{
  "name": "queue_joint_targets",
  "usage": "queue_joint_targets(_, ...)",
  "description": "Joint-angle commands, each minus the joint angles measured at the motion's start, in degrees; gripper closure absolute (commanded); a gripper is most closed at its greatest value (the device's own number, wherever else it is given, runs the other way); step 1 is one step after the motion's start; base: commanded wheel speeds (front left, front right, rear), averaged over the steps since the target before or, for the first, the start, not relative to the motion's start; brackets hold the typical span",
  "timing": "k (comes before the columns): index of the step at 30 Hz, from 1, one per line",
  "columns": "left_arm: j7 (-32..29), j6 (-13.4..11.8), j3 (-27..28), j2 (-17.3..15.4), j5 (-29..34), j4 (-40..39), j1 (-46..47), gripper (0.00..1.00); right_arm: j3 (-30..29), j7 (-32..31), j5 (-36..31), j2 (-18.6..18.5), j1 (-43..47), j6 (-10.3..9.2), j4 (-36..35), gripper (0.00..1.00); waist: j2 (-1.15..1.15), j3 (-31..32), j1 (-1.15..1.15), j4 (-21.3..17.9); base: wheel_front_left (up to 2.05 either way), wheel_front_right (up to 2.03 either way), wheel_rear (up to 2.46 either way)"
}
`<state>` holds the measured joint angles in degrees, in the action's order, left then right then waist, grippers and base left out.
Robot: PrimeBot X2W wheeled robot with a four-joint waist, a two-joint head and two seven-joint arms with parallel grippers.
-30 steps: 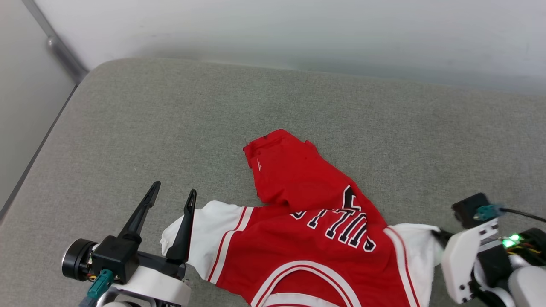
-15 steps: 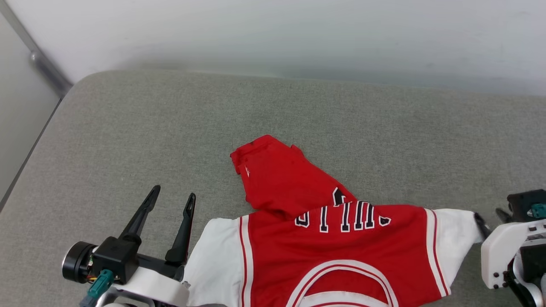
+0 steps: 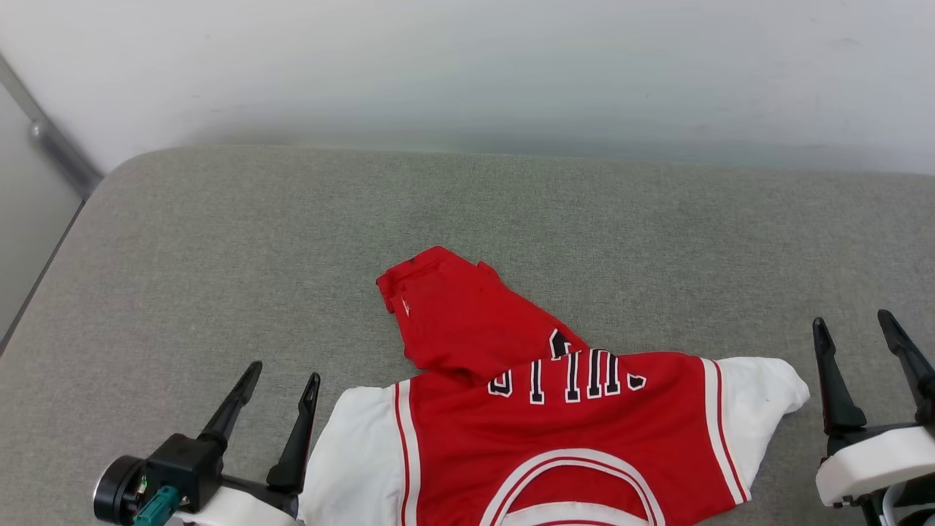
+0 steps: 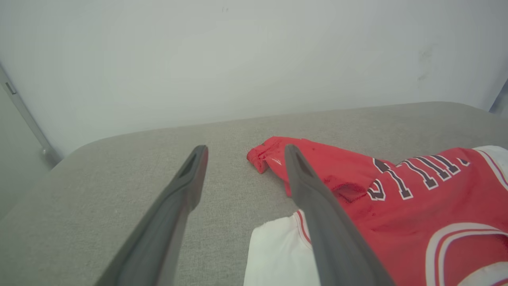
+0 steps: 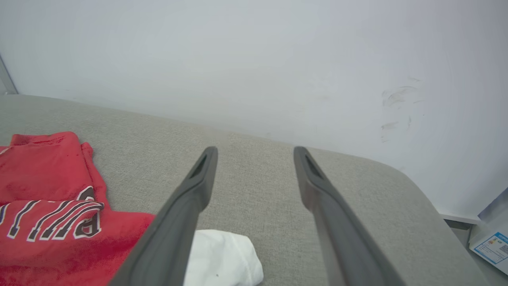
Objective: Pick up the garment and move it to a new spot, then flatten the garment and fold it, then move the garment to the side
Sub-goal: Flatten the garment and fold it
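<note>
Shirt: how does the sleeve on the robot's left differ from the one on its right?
The left sleeve lies flat; the right sleeve bulges slightly. The left sleeve has straight edges; the right sleeve ends in a rounded tip. Both are white, with red stripes at the shoulder, on the cushion.

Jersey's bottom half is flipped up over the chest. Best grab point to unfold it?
Probably the bunched hem corner of the jersey, with the left pincer coming low from the robot's left over the grey cushion. That corner is doubled and lies beyond the lettering, so pulling it away should open the fold.
</note>
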<state>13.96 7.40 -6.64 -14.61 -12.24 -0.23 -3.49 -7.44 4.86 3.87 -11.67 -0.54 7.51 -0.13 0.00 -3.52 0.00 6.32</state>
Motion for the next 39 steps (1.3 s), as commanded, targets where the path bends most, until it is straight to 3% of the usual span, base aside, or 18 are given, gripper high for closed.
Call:
queue_joint_targets(1, -1.8, 0.0, -0.1, -0.5, -1.3, -0.2, -0.8, 0.0, -0.6, 0.6, -0.6, 1.1, 0.9, -0.04, -1.0, 0.0, 0.0, -0.1, 0.0, -0.2, 0.0, 0.0, 0.0)
queue_joint_targets(6, -17.3, -1.0, 0.1, -3.8, -5.5, -1.7, -2.4, 0.0, -0.8, 0.4, -1.8, 3.6, 2.5, -0.04, -4.0, 0.0, 0.0, -1.2, 0.0, -1.0, 0.0, 0.0, 0.0)
queue_joint_targets(10, -35.5, -1.7, -0.2, -5.6, -11.1, -4.7, -4.8, 0.0, -1.7, -0.9, -2.1, 4.5, 2.2, -0.04, -4.6, 0.0, 0.0, -2.2, 0.0, -2.0, 0.0, 0.0, 0.0)
queue_joint_targets(15, -47.9, -4.3, -0.3, -8.0, -12.5, -8.4, -5.9, 0.0, -1.8, -0.9, -2.8, 4.8, 1.2, -0.04, -3.8, 0.0, 0.0, -3.9, 0.0, -3.3, 0.0, 0.0, 0.0)
queue_joint_targets(21, -53.4, -5.6, -1.0, -8.7, -13.2, -7.6, -5.8, 0.0, -3.1, -0.6, -3.7, 5.6, -0.2, -0.04, -2.6, 0.0, 0.0, -6.6, 0.0, -5.1, 0.0, 0.0, 0.0)
queue_joint_targets(31, -54.4, -6.5, -1.9, -8.0, -13.4, -0.1, -5.0, 0.0, -4.0, 1.1, -4.7, 6.4, -2.0, -0.04, -0.5, 0.0, 0.0, -9.4, 0.0, -6.0, 0.0, 0.0, 0.0)
queue_joint_targets(32, -54.3, -6.6, -1.9, -7.6, -13.6, 0.8, -4.8, 0.11, -4.0, 1.1, -4.7, 6.5, -2.0, -0.04, -0.5, 0.0, 0.0, -9.5, 0.0, -5.9, 0.0, 0.0, 0.0)
queue_joint_targets(33, -54.3, -6.4, -2.1, -7.4, -13.8, 1.7, -4.6, 0.64, -4.0, 1.1, -4.8, 6.4, -2.0, -0.04, -0.3, 0.0, 0.0, -9.6, 0.0, -5.9, 0.0, 0.0, 0.0)
queue_joint_targets(34, -54.1, -6.4, -2.2, -7.1, -13.9, 2.5, -4.3, 1.0, -4.0, 0.9, -4.9, 6.3, -2.1, -0.04, -0.2, 0.0, 0.0, -9.6, 0.0, -5.8, 0.0, 0.0, 0.0)
queue_joint_targets(39, -49.4, -5.8, -1.9, -5.8, -14.1, 2.5, -2.0, 1.0, -3.2, -1.2, -4.5, 5.0, -1.4, -0.04, 0.3, 0.0, 0.0, -8.6, 0.0, -5.1, 0.0, 0.0, 0.0)
